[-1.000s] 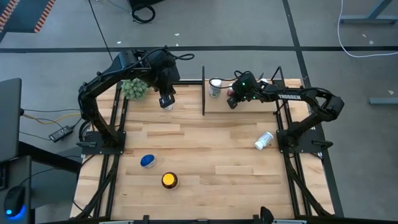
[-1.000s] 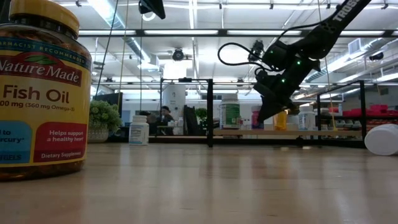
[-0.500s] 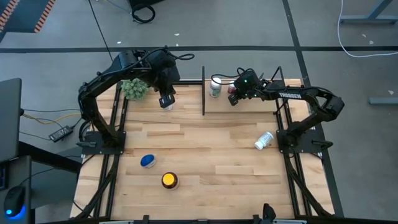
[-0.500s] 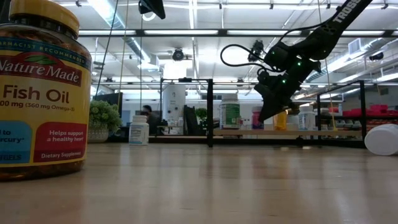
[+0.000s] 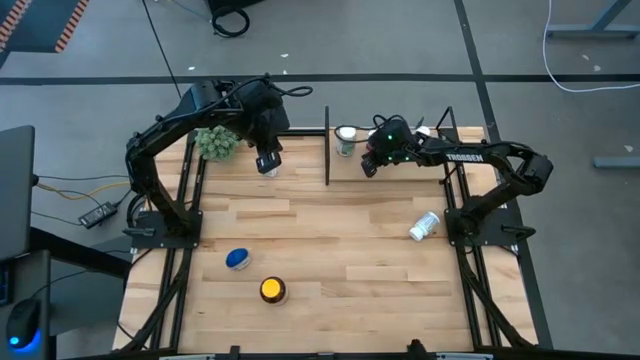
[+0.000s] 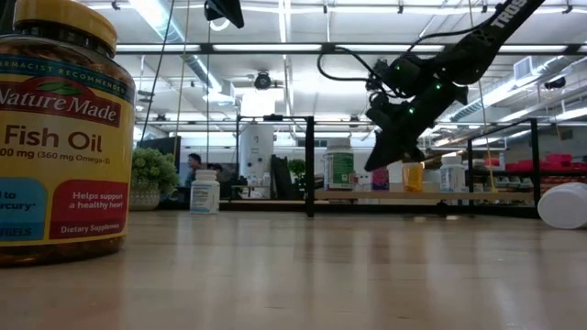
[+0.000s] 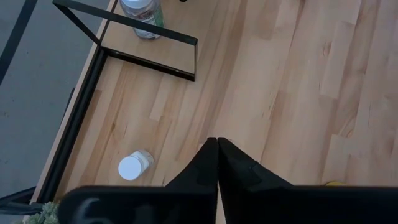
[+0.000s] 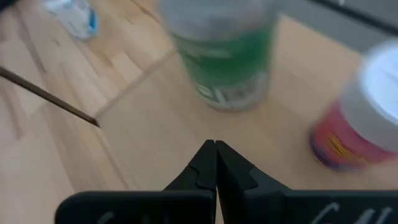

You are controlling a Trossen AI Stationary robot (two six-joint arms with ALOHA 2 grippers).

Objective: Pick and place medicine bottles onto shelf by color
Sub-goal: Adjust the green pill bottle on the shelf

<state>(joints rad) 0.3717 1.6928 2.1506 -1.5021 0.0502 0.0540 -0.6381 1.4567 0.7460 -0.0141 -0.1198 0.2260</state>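
Note:
My right gripper (image 5: 368, 166) is shut and empty above the shelf (image 5: 405, 178), beside a green-labelled bottle (image 8: 224, 56) and a pink, white-capped bottle (image 8: 351, 121) standing on the board. In the low view it (image 6: 374, 165) hangs just above the board (image 6: 477, 194). My left gripper (image 7: 216, 148) is shut and empty, high over a white-capped bottle (image 7: 134, 165) standing on the table. A bottle (image 5: 424, 225) lies on its side near the right edge. A blue-lidded bottle (image 5: 237, 259) and an amber, yellow-lidded bottle (image 5: 272, 290) stand near the front.
A green fuzzy plant ball (image 5: 215, 142) sits at the far left by the left arm. The shelf's black upright posts (image 6: 309, 165) and thin rods frame the board. More bottles (image 6: 451, 172) stand on the shelf's right part. Bare planks lie mid-table (image 5: 340, 230).
My right gripper has moved a little toward the table's left and slightly up over the shelf, nearer the green-labelled bottle, staying shut.

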